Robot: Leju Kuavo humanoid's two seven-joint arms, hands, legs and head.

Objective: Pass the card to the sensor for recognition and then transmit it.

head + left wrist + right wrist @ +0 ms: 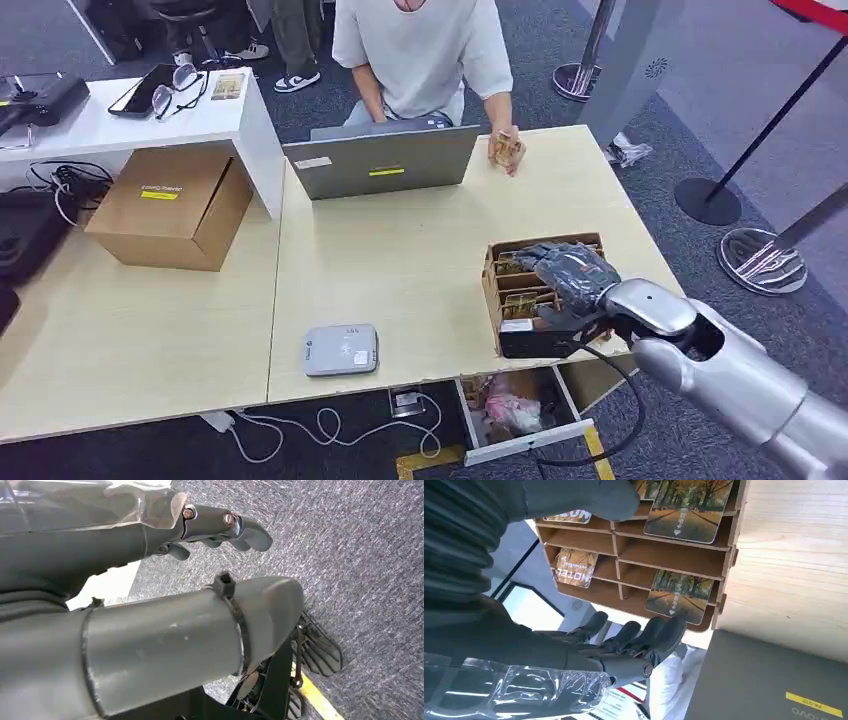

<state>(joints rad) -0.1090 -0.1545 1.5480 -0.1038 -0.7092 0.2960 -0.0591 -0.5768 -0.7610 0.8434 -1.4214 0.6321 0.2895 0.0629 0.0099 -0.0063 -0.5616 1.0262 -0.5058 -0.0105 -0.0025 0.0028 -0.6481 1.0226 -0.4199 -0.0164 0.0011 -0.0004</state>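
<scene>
**Right hand over the card rack**

Head view: the right hand [568, 275] lies spread over the wooden card rack [497, 290] at the desk's [400, 270] near right; whether it grips a card cannot be told. The grey sensor [341, 349] sits near the front edge, left of the rack. A person's hand [508, 150] holds a card beyond the laptop [385, 160].

Left wrist view: the left hand [220, 527] hangs over carpet, fingers extended, holding nothing.

Right wrist view: fingers [659, 635] extended beside the rack; cards [679, 595] stand in its slots, and the thumb hides part of one.
</scene>
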